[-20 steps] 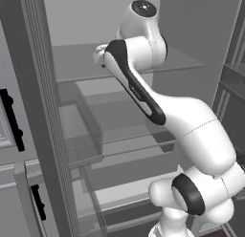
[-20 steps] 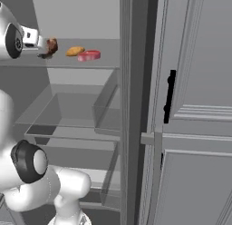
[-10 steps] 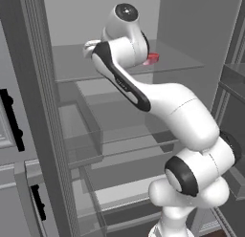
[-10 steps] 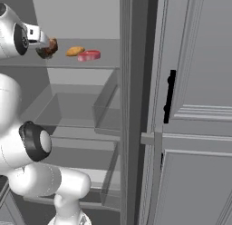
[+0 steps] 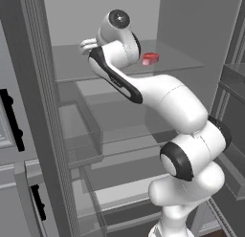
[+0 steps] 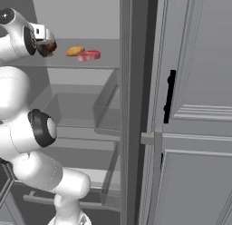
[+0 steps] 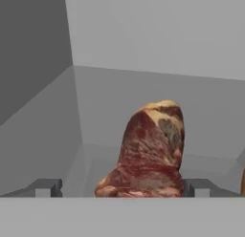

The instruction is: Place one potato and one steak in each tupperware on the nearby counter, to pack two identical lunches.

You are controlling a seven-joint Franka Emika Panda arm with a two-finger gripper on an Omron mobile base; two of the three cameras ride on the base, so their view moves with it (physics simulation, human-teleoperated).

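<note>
Dark steak on the fridge shelf, claw wide open around it

The dark brown steak (image 7: 146, 152) is lying on the upper glass shelf (image 6: 106, 61) of the open fridge, sitting between the two fingertips (image 7: 45, 187) of the claw (image 7: 123, 188), whose jaws are standing fully apart, gripping nothing. Further along that shelf a potato (image 6: 74, 51) is resting just beside the flat red steak (image 6: 89, 56).
</note>
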